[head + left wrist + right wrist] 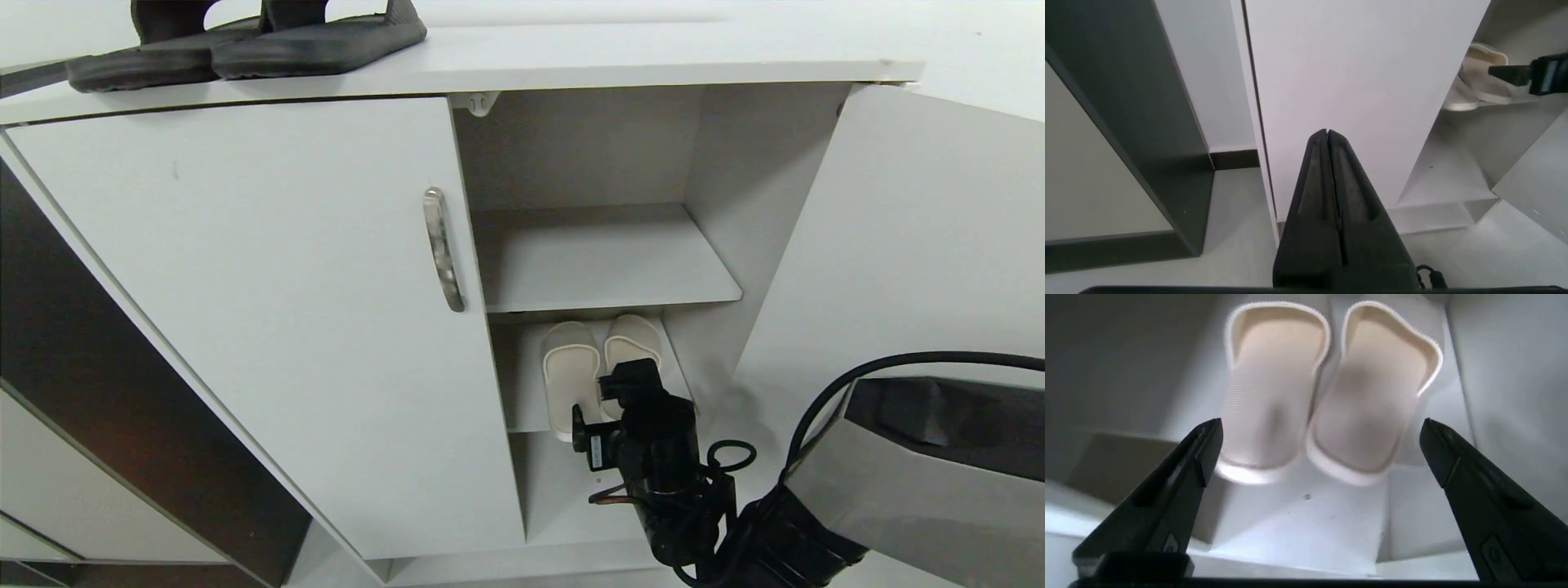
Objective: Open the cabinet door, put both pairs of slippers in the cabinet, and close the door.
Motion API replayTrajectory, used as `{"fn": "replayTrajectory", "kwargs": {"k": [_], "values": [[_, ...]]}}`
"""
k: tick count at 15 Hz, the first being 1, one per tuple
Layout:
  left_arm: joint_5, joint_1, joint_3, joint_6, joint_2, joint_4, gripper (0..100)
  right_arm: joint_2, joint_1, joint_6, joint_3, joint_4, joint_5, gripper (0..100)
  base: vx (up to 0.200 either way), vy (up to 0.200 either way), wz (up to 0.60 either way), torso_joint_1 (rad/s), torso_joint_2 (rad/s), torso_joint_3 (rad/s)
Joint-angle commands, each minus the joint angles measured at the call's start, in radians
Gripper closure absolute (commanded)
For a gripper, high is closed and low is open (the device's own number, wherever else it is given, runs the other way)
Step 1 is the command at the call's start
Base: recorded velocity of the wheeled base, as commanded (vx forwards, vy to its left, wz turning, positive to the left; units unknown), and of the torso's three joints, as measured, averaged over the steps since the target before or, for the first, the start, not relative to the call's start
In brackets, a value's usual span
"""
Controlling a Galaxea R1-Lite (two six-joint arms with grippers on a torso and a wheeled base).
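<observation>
A pair of black slippers (245,45) sits on top of the cabinet (571,61), at its left end. The two lie side by side and touch each other.

Below them, the cabinet's left door (269,327) is shut. A shiny handle (443,249) stands upright on its right edge. The left gripper (1327,139) is low down in front of this shut door. Its fingers are pressed together, with nothing between them.

The right half of the cabinet is open. Inside it, the upper shelf (604,261) is white. On the lower shelf (522,384) lies a pair of white slippers (571,376) (1278,400). They are flat, side by side and touching, with their toes toward the back of the cabinet.

The right gripper (633,377) (1321,429) is just in front of the lower shelf, at the heel ends of the white slippers. Its fingers (1176,490) are spread wide apart. They hold nothing and do not touch the slippers.

The cabinet's right door (914,245) stands swung wide open on the right side.
</observation>
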Motion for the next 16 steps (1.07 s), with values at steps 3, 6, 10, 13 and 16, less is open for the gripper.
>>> {"fn": "replayTrajectory", "kwargs": {"k": [3, 6, 10, 13, 16], "values": [[-0.001, 0.000, 0.000, 0.000, 0.002, 0.000, 100, -0.016, 0.013, 0.004, 0.029, -0.004, 0.001, 0, -0.133, 0.000, 0.00, -0.003, 0.00, 0.003], [-0.001, 0.000, 0.000, 0.000, 0.002, 0.000, 100, -0.016, 0.016, 0.004, 0.038, -0.008, 0.001, 0, -0.200, 0.000, 0.00, 0.001, 0.00, 0.005], [-0.001, 0.000, 0.000, 0.001, 0.002, 0.000, 100, -0.015, 0.016, 0.004, 0.040, -0.008, 0.002, 0, -0.200, 0.000, 0.00, 0.001, 0.00, 0.001], [-0.001, 0.000, 0.000, 0.004, 0.002, 0.000, 100, -0.016, 0.016, 0.003, 0.034, -0.008, 0.004, 0, 0.000, 0.000, 0.00, 0.000, 0.00, 0.000], [-0.003, 0.000, 0.000, 0.004, 0.002, 0.000, 100, -0.013, 0.018, 0.001, 0.026, -0.010, 0.011, 0, 0.000, 0.000, 0.00, 0.000, 0.00, 0.000]]}}
